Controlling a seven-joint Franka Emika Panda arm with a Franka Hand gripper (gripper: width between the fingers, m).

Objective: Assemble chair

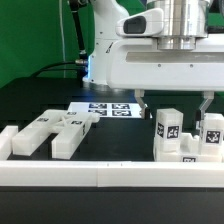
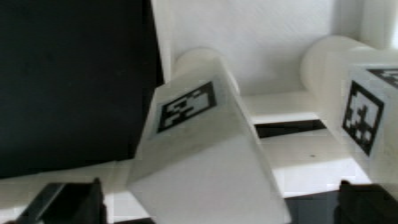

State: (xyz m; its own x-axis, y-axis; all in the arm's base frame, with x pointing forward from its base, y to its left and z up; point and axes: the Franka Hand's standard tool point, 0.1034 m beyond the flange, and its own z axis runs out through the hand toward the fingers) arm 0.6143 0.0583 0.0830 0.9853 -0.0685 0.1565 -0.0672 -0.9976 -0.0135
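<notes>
Several loose pieces [image 1: 62, 140] appear in exterior view only.

loose chair parts [image 1: 60, 138]: exterior view's left | upright chair parts [image 1: 168, 130]: exterior view's right | marker board [image 1: 105, 108]: behind, between

White tagged chair [image 1: 170, 142] partly built, blocky uprights standing at exterior view's right; loose pieces [image 1: 60, 136] lying flat at left.

two upright chair pieces [image 1: 168, 130] stand close under the hand [image 1: 173, 104] — bare table [image 1: 35, 105] lies behind the loose pieces [image 1: 52, 136].
</notes>
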